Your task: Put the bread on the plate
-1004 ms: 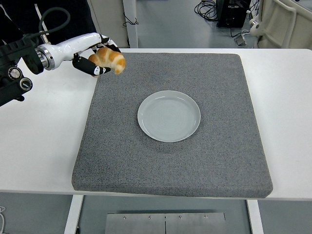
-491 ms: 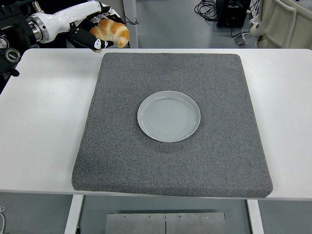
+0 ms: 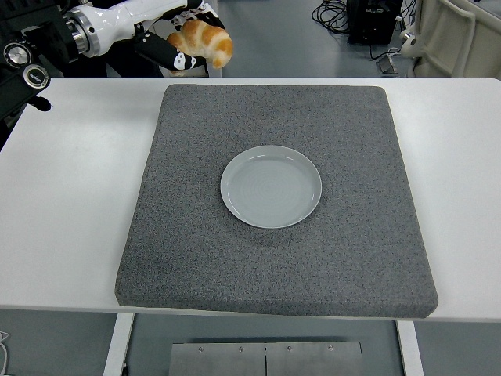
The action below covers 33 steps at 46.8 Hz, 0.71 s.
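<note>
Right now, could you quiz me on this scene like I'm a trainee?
1. True or false: the bread already lies on the plate.
2. Which hand holds the bread? A) the left hand B) the right hand C) a person's hand
3. Fill in: the plate sits on a grey ____ that lies on the white table.

Key
1. False. The bread is held up in the air at the picture's top left, past the mat's far left corner, and the plate is bare.
2. A. No right hand shows.
3. Mat.
</note>
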### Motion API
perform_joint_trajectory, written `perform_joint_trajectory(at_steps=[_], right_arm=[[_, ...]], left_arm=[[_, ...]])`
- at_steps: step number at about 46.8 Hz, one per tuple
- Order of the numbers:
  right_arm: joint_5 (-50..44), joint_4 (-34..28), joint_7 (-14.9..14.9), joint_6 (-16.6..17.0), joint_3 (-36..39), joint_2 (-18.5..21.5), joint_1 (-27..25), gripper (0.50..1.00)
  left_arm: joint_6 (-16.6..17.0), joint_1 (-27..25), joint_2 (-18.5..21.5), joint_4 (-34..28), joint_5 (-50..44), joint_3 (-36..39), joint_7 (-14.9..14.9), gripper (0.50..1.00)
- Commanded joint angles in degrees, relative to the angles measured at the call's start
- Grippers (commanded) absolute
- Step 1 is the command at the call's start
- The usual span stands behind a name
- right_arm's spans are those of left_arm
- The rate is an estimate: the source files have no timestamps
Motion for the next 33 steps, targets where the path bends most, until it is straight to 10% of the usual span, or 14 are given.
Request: perform_joint_trajectory(at_steps=[1,33], right_arm=[[0.0,0.0,-0.02,0.0,0.0,0.0,0.0,1.0],[0.0,0.0,0.07,0.0,0.0,0.0,0.0,1.0]], left_arm=[[0.06,-0.27,-0.35,-1.36,0.04,-0.3,0.56,0.525],[-0.03,-0.27,-7.9,-8.74,0.04,-1.53,6.01,0.527]])
